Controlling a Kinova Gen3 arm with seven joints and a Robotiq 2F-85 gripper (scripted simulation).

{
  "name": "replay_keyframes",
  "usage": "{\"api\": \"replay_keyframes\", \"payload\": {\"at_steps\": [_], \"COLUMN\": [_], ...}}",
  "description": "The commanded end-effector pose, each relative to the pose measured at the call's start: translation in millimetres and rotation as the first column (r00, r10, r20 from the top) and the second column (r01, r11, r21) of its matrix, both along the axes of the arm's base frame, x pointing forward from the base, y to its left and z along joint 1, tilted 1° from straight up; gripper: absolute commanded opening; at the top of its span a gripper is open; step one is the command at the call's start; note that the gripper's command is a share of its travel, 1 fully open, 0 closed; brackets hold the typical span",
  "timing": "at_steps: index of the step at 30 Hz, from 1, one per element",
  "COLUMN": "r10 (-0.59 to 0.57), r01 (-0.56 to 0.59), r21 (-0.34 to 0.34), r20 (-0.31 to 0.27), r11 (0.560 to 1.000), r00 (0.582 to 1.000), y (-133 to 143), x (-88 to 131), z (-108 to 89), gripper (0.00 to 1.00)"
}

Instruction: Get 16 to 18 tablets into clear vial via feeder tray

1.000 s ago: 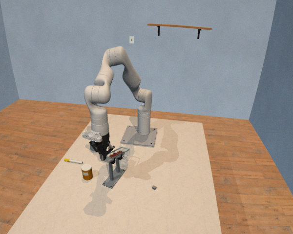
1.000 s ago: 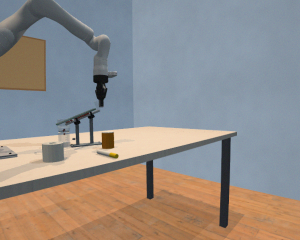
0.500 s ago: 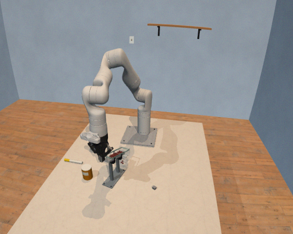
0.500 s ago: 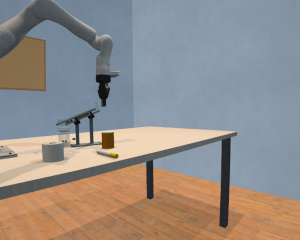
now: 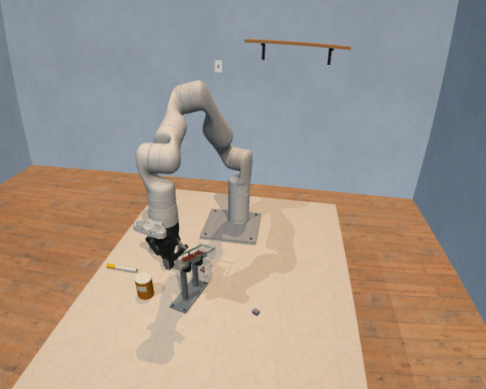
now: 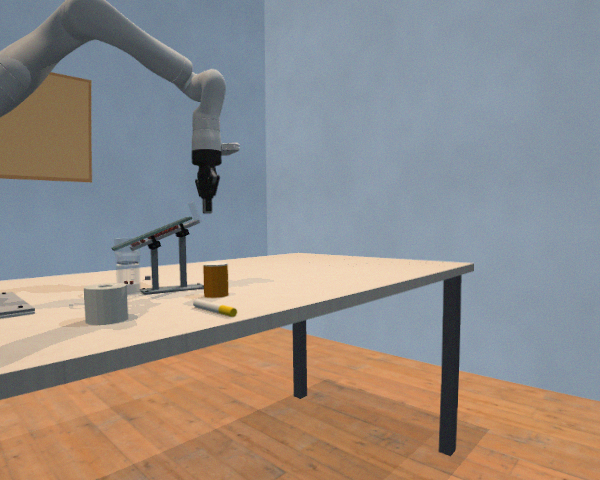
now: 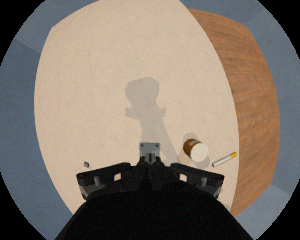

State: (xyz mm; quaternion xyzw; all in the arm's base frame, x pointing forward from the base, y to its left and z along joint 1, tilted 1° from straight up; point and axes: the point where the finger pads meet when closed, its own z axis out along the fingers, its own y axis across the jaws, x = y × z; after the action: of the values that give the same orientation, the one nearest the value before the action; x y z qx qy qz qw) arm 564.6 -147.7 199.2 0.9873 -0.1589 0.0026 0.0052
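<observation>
Gripper [image 6: 206, 209] fingers together, gripping nothing, poised just above raised end of feeder tray [image 6: 155, 233]; tray tilted on its stand, red tablets [image 5: 191, 255] lying in it; clear vial [image 6: 127, 272] upright on table [image 6: 341, 281] under tray's low end, few tablets at bottom; amber bottle [image 6: 215, 280] nearby.

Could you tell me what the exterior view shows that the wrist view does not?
Only the exterior view shows the tilted feeder tray on its stand, the clear vial under its low end, a grey cylinder and the table legs. Both views show a small grey block. Both show the shut gripper, the amber bottle and the yellow-tipped marker.
</observation>
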Motion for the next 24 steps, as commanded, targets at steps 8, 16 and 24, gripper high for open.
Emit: {"api": "replay_keyframes", "payload": {"at_steps": [8, 16, 24], "r10": [0.0, 0.0, 0.0], "r01": [0.0, 0.0, 0.0], "r21": [-0.001, -0.001, -0.001], "r20": [0.002, 0.002, 0.002], "r11": [1.0, 1.0, 1.0], "r00": [1.0, 1.0, 1.0], "y": [0, 2, 6], "x": [0, -6, -17], "z": [1.2, -1.4, -5.8], "gripper": [0.0, 0.0, 0.0]}}
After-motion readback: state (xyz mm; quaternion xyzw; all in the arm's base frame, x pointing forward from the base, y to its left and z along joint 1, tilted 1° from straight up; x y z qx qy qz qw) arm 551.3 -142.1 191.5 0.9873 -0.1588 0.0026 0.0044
